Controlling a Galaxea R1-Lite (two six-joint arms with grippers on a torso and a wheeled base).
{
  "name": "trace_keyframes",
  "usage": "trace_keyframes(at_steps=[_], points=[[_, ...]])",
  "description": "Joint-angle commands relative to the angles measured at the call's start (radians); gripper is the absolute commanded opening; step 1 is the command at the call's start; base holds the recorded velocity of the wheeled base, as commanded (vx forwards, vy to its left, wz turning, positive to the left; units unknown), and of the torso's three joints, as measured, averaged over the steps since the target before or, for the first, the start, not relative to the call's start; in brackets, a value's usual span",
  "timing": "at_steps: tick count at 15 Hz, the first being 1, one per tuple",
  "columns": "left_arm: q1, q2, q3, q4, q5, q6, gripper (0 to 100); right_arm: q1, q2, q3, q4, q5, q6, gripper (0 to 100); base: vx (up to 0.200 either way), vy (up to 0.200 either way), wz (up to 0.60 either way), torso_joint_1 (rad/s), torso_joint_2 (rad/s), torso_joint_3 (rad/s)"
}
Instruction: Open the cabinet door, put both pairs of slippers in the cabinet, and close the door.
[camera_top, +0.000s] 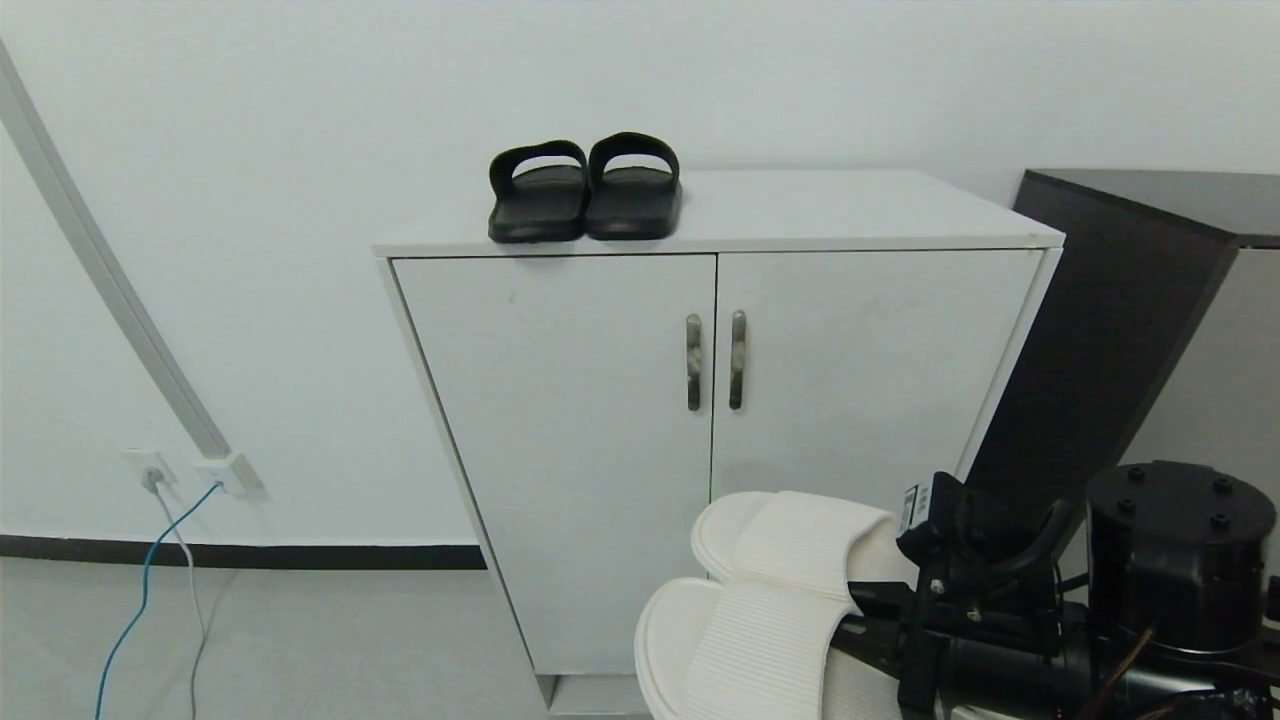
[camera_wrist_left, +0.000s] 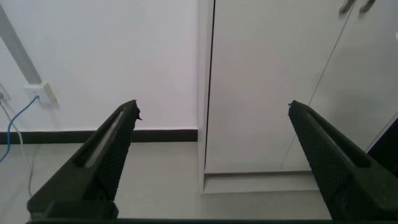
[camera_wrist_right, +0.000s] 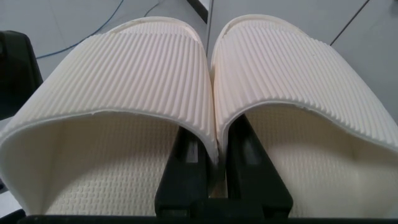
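A white two-door cabinet (camera_top: 600, 420) stands against the wall with both doors closed, its two metal handles (camera_top: 693, 362) side by side at the middle. A pair of black slippers (camera_top: 585, 190) sits on its top, toward the left. My right gripper (camera_top: 860, 610) is low in front of the right door, shut on a pair of white ribbed slippers (camera_top: 770, 600); its fingers (camera_wrist_right: 193, 168) pinch the two inner sides together where the slippers (camera_wrist_right: 205, 93) meet. My left gripper (camera_wrist_left: 211, 124) is open and empty, low down facing the cabinet's left corner (camera_wrist_left: 208, 93).
A dark cabinet (camera_top: 1130, 330) stands right of the white one. On the left wall are a slanted cable duct (camera_top: 100, 270) and sockets (camera_top: 150, 467) with a blue cable (camera_top: 140, 590) trailing onto the grey floor (camera_top: 300, 650).
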Motion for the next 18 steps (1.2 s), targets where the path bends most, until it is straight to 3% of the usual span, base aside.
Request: trace_keyframes(at_steps=[1, 6, 12, 14, 16, 18], points=[[0.000, 0.000, 0.000, 0.000, 0.000, -0.001, 100, 0.004, 0.002, 0.001, 0.000, 0.001, -0.001, 0, 0.000, 0.000, 0.00, -0.085, 0.45, 0.364], [0.000, 0.000, 0.000, 0.002, -0.001, 0.001, 100, 0.004, 0.000, 0.001, 0.000, 0.001, -0.001, 0, 0.000, 0.000, 0.00, -0.033, 0.39, 0.347], [0.000, 0.000, -0.001, 0.002, -0.001, 0.009, 100, 0.007, 0.005, 0.006, 0.001, 0.002, -0.001, 0, 0.000, 0.000, 0.00, 0.000, 0.00, 0.000], [-0.001, 0.011, -0.027, -0.003, -0.011, 0.038, 100, 0.007, 0.010, 0.011, 0.000, 0.002, -0.001, 0, 0.000, 0.000, 0.00, 0.000, 0.00, 0.000], [-0.007, 0.135, -0.173, 0.009, -0.109, 0.018, 100, 0.007, 0.011, 0.011, 0.000, 0.004, 0.000, 0, 0.000, 0.000, 0.00, 0.000, 0.00, 0.000], [-0.017, 0.289, -0.201, -0.015, -0.192, 0.032, 100, 0.007, 0.007, 0.014, -0.002, 0.004, -0.001, 0, 0.000, 0.000, 0.00, 0.000, 0.00, 0.000]])
